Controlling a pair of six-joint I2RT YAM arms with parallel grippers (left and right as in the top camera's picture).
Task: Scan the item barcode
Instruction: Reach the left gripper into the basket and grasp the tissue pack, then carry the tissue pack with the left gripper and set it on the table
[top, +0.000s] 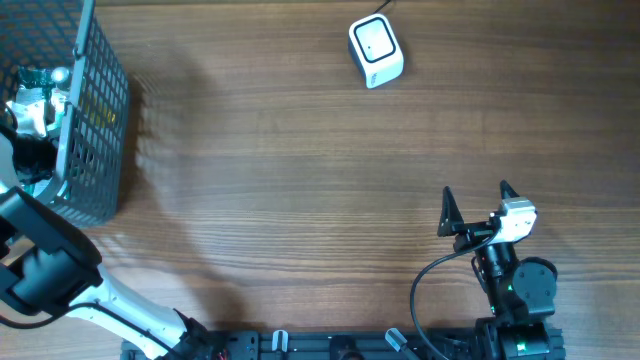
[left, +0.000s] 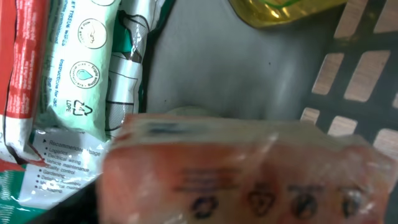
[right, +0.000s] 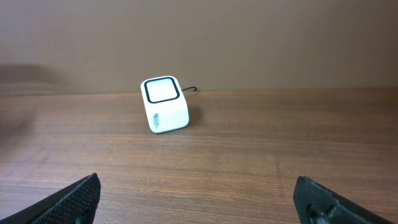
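A salmon-orange wrapped pack (left: 249, 174) fills the bottom of the left wrist view, blurred and very close to the camera, with printed recycling symbols on its face. My left gripper (top: 35, 95) is down inside the grey mesh basket (top: 95, 110) at the far left. Its fingers are hidden, so I cannot tell whether it holds the pack. No barcode shows. The white cube scanner (top: 375, 50) stands at the back of the table, seen also as scanner (right: 164, 104). My right gripper (top: 475, 200) hovers open near the front right, nothing between its fingers.
Inside the basket lie a green wipes pack (left: 81, 62), a red packet (left: 22, 56) and a yellow item (left: 280, 9). The basket's mesh wall (left: 354, 74) rises on the right of them. A cable runs from the back of the scanner.
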